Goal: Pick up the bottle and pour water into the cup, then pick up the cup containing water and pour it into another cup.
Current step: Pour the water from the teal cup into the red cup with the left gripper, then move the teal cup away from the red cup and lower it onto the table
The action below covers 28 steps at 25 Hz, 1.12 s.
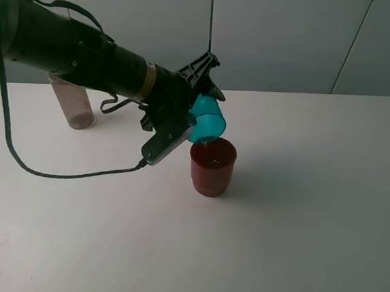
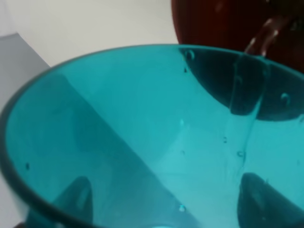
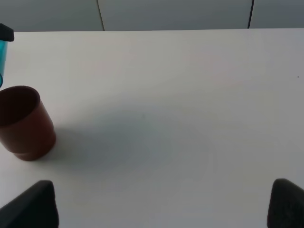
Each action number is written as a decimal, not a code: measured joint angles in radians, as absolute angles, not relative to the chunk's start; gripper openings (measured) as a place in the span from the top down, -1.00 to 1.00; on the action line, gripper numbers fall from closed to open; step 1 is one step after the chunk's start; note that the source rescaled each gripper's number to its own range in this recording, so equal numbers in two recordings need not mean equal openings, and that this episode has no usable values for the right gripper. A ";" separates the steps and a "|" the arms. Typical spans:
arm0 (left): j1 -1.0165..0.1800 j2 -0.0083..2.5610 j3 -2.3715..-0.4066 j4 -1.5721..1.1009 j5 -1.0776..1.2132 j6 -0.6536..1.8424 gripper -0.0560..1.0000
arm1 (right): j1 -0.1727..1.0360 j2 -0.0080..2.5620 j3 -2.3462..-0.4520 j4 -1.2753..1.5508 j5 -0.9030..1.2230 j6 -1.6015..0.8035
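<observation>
We see the left gripper (image 1: 199, 119) clamped tight on the cup (image 1: 207, 120), which it holds tipped well over above another cup (image 1: 212, 167). The teal cup's long axis runs close to level, slanting down toward its mouth, and the mouth faces down and toward the red cup's opening, its lip just over the red rim. A thin stream of water (image 1: 206, 149) falls from that lip into the red cup, which stands upright on the table (image 1: 312, 218). The left wrist view looks through the teal wall (image 2: 133, 142) and shows what the high camera cannot: the water (image 2: 244, 118) running along the inside toward the lip, with the red cup (image 2: 213, 23) just beyond. The right wrist view shows the right gripper (image 3: 161, 204) with its fingertips (image 3: 33, 206) spread wide and holding nothing, the red cup (image 3: 23, 123) well apart from it. Only the high view takes in the bottle (image 1: 74, 105), standing near the table's far left edge behind the left arm.
</observation>
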<state>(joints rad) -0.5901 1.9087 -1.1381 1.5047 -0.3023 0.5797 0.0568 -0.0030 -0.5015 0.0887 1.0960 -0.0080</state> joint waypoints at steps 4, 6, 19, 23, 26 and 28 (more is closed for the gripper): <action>-0.590 1.908 -1.138 1.502 -0.306 0.599 0.83 | 0.057 -0.003 -0.501 0.089 1.096 -0.008; -0.590 1.908 -1.138 1.502 -0.306 0.612 0.83 | 0.057 -0.003 -0.501 0.089 1.096 -0.008; -0.590 1.908 -1.138 1.415 -0.311 0.655 0.83 | 0.057 -0.003 -0.501 0.089 1.096 -0.008; -0.588 1.908 -1.138 1.236 -0.345 0.568 0.83 | 0.057 -0.003 -0.501 0.089 1.096 -0.008; -0.558 1.908 -1.138 1.129 -0.467 0.407 0.83 | 0.057 -0.003 -0.501 0.089 1.096 -0.008; -0.519 1.908 -1.138 1.085 -0.557 0.238 0.83 | 0.057 -0.003 -0.501 0.089 1.096 -0.008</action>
